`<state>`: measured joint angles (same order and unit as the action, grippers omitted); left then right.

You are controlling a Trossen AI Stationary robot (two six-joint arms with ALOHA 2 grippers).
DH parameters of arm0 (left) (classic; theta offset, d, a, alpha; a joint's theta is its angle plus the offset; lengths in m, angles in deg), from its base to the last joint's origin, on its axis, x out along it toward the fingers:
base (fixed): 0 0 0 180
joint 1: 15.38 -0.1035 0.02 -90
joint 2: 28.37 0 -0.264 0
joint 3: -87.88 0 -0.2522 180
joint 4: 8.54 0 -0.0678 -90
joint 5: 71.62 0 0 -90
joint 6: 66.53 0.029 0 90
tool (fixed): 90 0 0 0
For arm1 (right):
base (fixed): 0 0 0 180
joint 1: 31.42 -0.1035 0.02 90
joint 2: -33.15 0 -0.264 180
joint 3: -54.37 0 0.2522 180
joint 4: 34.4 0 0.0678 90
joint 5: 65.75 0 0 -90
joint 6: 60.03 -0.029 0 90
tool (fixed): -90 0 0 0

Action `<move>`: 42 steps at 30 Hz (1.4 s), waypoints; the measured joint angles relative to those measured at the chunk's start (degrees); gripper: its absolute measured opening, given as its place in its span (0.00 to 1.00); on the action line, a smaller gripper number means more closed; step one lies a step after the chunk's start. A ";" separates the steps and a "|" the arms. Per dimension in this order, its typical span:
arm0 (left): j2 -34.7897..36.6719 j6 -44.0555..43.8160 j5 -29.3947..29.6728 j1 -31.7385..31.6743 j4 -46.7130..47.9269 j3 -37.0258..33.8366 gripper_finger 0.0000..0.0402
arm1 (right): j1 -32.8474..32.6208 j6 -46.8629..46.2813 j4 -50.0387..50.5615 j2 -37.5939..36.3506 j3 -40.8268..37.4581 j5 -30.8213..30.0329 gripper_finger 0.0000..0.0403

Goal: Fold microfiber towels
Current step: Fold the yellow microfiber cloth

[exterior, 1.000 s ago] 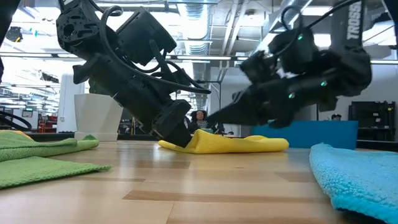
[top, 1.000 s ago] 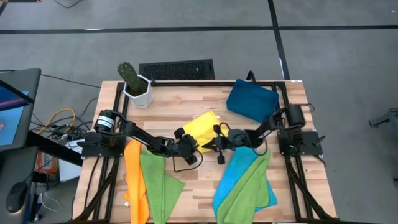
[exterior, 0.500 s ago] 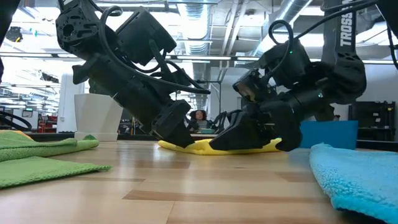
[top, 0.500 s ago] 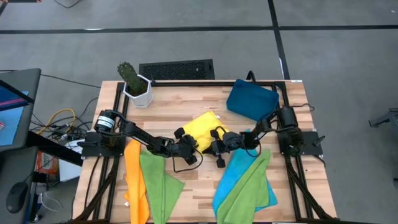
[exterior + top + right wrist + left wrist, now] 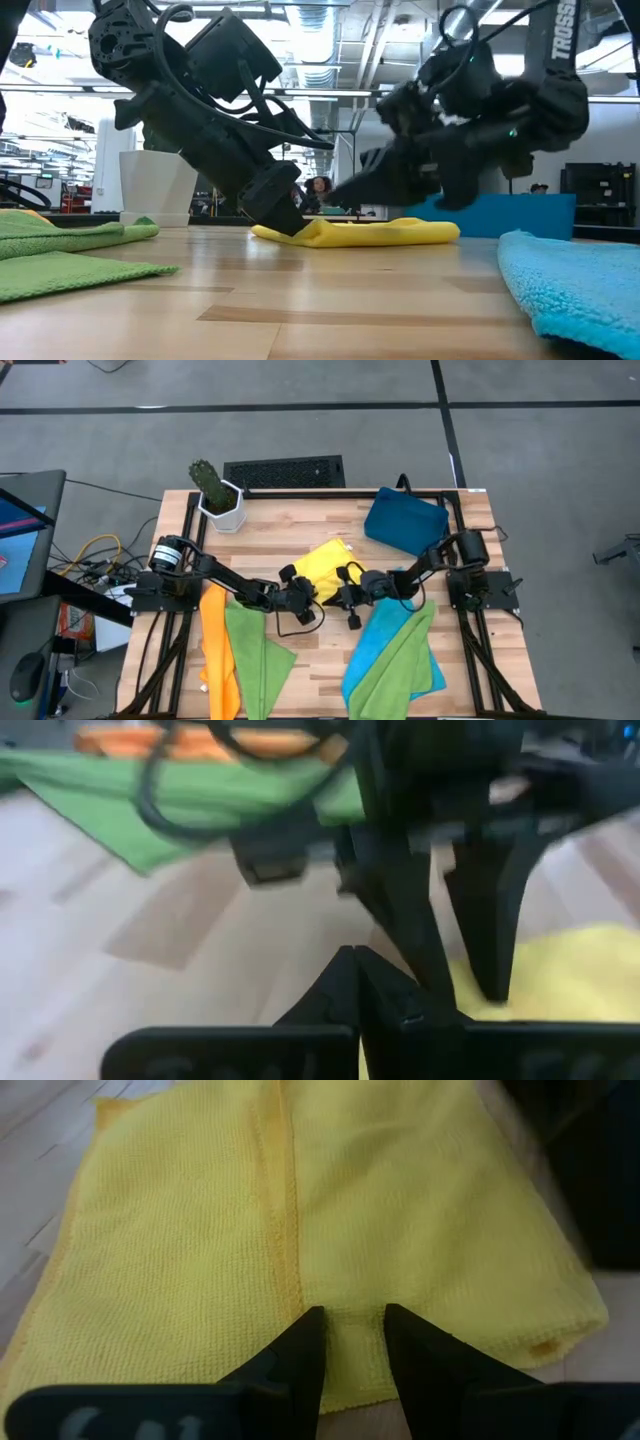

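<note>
A yellow towel (image 5: 326, 564) lies folded flat at the table's middle, seen low in the low view (image 5: 380, 232). My left gripper (image 5: 347, 1342) stands on its near edge, fingers slightly apart; it shows dark at the towel's left end in the low view (image 5: 284, 212). My right gripper (image 5: 335, 190) is shut and hangs just above the towel, touching nothing; its joined fingertips (image 5: 356, 965) point at the left gripper. An orange towel (image 5: 216, 650) and a green towel (image 5: 256, 650) lie near left. A blue towel (image 5: 380, 645) with a green towel (image 5: 402, 658) on it lies near right. My left gripper rests both fingertips (image 5: 303, 1342) on the yellow towel close to its near edge (image 5: 350, 1385), slanting down from the table's left. Flat cloth shows in the narrow gap between the fingers. The towel lies flat on the table under them.
A dark-blue tray (image 5: 405, 523) sits at the far right. A white pot with a cactus (image 5: 220, 502) stands at the far left corner. Bare wood (image 5: 300, 530) lies between them, behind the yellow towel.
My right gripper dipped onto the yellow towel's top and has risen clear again, staying shut. The raised fold at the towel's left end now lies flatter.
</note>
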<state>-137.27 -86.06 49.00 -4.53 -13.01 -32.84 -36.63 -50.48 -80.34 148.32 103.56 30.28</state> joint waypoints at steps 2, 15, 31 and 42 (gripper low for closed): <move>0.04 -0.02 0.10 0.00 0.04 0.01 0.26 | 0.07 -0.36 -0.64 2.55 1.83 0.01 0.06; 0.20 -0.54 1.04 0.00 0.58 0.25 0.26 | -0.92 -1.01 0.13 7.28 5.04 0.08 0.06; 5.23 2.82 6.13 0.00 12.11 3.74 0.26 | 2.33 -1.26 3.27 -12.48 -5.18 -9.89 0.06; 1.21 -1.24 7.31 1.57 -4.11 3.73 0.26 | 4.84 -10.11 -14.10 -2.04 -12.94 -15.59 0.05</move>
<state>-136.07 -87.30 56.31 -2.95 -17.12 -29.11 -31.79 -60.58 -94.45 146.28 90.62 14.69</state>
